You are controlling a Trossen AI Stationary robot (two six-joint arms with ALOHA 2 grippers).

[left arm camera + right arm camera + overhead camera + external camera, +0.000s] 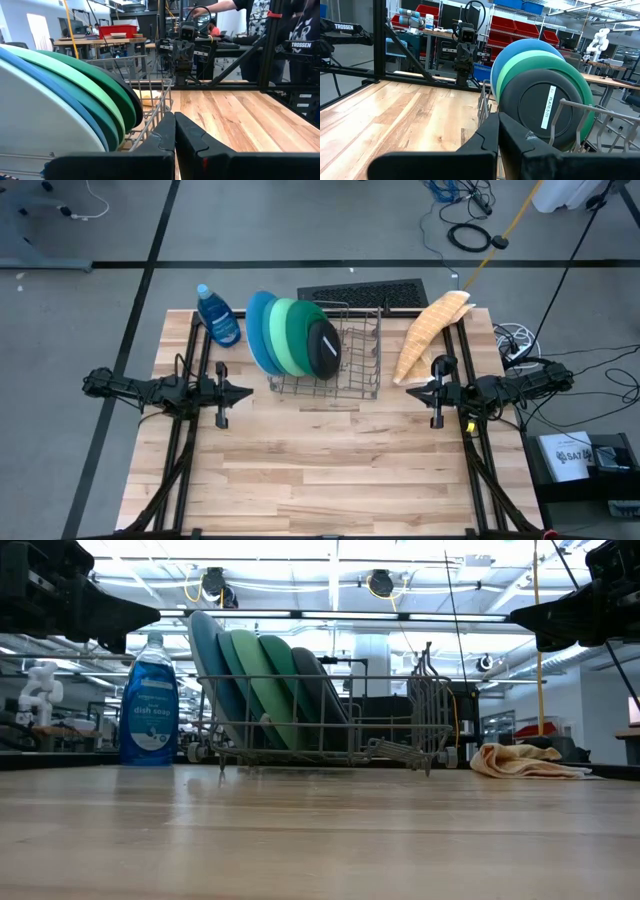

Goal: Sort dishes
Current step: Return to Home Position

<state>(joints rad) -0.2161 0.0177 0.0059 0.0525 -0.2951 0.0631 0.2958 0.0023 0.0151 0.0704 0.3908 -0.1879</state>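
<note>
Several plates (290,335) stand on edge in the grey wire rack (345,365) at the table's far middle, leaning toward the table's left: light blue, blue, teal, green, and a smaller black one (545,107) nearest the right. They also show in the low view (265,690) and the left wrist view (75,100). My left gripper (248,392) is shut and empty, left of the rack. My right gripper (410,390) is shut and empty, right of the rack.
A blue dish soap bottle (217,315) stands at the far left. A tan cloth (430,330) lies at the far right. A dark mat (365,292) lies behind the rack. The near half of the wooden table (330,480) is bare.
</note>
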